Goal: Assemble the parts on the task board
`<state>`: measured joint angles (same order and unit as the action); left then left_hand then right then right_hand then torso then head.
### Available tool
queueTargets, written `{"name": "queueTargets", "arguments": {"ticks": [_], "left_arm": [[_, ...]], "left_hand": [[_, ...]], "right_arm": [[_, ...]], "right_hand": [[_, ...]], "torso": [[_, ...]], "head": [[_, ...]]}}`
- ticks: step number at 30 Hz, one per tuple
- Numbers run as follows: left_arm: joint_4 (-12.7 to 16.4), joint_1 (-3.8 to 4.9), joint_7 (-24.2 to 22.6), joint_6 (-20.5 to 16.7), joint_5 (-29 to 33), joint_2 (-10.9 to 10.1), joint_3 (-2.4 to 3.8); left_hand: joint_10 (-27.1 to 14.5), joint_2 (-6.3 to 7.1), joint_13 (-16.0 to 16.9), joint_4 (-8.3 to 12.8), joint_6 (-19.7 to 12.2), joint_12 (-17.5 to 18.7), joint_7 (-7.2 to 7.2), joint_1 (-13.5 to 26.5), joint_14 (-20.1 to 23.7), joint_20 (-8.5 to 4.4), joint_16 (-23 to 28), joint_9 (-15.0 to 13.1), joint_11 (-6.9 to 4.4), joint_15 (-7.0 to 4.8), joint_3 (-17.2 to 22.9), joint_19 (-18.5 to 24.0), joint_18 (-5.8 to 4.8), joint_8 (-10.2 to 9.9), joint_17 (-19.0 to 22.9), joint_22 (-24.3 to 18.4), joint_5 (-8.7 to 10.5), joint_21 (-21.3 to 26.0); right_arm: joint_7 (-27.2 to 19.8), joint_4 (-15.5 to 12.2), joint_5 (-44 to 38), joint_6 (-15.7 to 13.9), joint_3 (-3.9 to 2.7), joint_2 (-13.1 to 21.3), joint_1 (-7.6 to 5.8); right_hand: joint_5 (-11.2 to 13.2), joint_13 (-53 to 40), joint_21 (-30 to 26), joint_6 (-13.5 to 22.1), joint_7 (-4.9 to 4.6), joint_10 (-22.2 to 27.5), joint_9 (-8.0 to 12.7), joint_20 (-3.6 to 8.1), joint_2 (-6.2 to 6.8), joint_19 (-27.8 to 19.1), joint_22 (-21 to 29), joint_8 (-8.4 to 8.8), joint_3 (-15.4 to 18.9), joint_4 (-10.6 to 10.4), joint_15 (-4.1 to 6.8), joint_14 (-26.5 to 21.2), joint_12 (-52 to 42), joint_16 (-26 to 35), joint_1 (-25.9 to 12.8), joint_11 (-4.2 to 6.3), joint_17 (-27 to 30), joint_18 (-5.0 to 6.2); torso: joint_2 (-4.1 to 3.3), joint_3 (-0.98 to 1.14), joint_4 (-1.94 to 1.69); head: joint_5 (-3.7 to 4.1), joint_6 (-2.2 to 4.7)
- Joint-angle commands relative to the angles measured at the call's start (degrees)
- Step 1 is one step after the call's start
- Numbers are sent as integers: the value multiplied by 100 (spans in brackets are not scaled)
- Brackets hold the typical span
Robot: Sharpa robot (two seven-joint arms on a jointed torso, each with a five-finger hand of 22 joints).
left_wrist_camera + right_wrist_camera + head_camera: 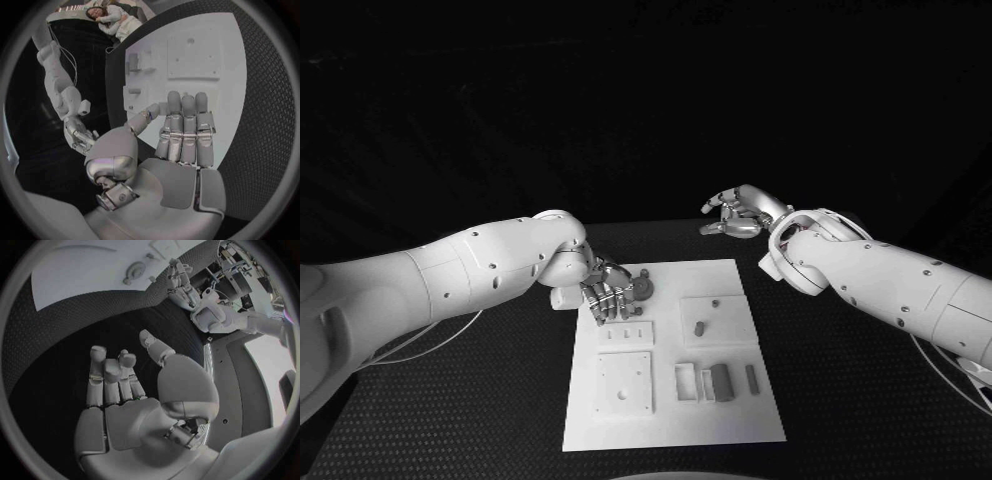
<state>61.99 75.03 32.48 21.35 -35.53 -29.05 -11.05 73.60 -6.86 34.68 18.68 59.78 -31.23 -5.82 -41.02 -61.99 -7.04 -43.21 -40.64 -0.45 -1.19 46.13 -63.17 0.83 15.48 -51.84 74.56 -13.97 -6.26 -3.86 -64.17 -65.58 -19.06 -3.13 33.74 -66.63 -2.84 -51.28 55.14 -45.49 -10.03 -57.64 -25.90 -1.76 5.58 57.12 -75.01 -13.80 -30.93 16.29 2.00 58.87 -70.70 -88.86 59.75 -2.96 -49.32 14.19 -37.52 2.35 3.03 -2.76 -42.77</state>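
The white task board (733, 425) lies in the middle of the black table. Grey parts lie on it: a short peg (697, 326), a block (720, 381) and a thin bar (751, 377). My left hand (610, 290) hovers over the board's far left corner, fingers pointing down, beside a round part (643, 285). In the left wrist view the left hand (181, 135) has its fingers straight and side by side, thumb apart, holding a small grey part above the board (219, 90). My right hand (737, 213) hangs beyond the board's far edge over bare table. The right hand (119, 385) is loosely curled and empty.
A raised square plate (626, 382) with small holes takes up the board's near left, and a second square (715, 318) lies in its middle right. Black matting (488, 400) surrounds the board on all sides. The right forearm (877, 275) crosses the table's right side.
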Motion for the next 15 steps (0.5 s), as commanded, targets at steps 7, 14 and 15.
{"name": "queueTargets", "arguments": {"ticks": [7,14,15], "left_arm": [[-391,167,80,1519,-1,389,-265],[-579,164,75,1405,17,508,-264],[-581,162,76,1325,17,533,-264]], "left_hand": [[58,-101,-6,-201,139,-29,106,-15,32,20,-40,-25,-81,3,150,6,-63,74,27,30,-67,14],[62,-106,-6,-203,143,-38,108,-1,30,19,-52,-34,-82,3,139,2,-62,78,37,42,-71,15],[69,-109,-5,-201,147,-45,111,2,25,17,-62,-39,-85,1,137,-3,-60,81,40,49,-79,13]], "right_arm": [[-151,266,63,-81,-2,-127,-68],[-233,395,294,-137,-2,-183,-102],[-240,404,297,-144,-2,-185,-104]], "right_hand": [[-3,35,-65,-13,-53,595,16,-3,33,-60,-54,-25,28,20,-5,-95,0,62,50,-118,25,81],[-18,958,-1127,81,-134,1058,29,-393,60,-1060,390,-34,-130,16,-152,-912,1171,1440,-32,-217,633,-89],[-8,1150,-1291,96,-150,1068,27,-449,68,-1183,472,-43,-138,20,-171,-990,1375,1713,-41,-242,768,-112]], "torso": [[7,6,-4],[4,-1,-3],[4,-4,-5]], "head": [[-1,-45],[-11,-36],[-7,-37]]}}
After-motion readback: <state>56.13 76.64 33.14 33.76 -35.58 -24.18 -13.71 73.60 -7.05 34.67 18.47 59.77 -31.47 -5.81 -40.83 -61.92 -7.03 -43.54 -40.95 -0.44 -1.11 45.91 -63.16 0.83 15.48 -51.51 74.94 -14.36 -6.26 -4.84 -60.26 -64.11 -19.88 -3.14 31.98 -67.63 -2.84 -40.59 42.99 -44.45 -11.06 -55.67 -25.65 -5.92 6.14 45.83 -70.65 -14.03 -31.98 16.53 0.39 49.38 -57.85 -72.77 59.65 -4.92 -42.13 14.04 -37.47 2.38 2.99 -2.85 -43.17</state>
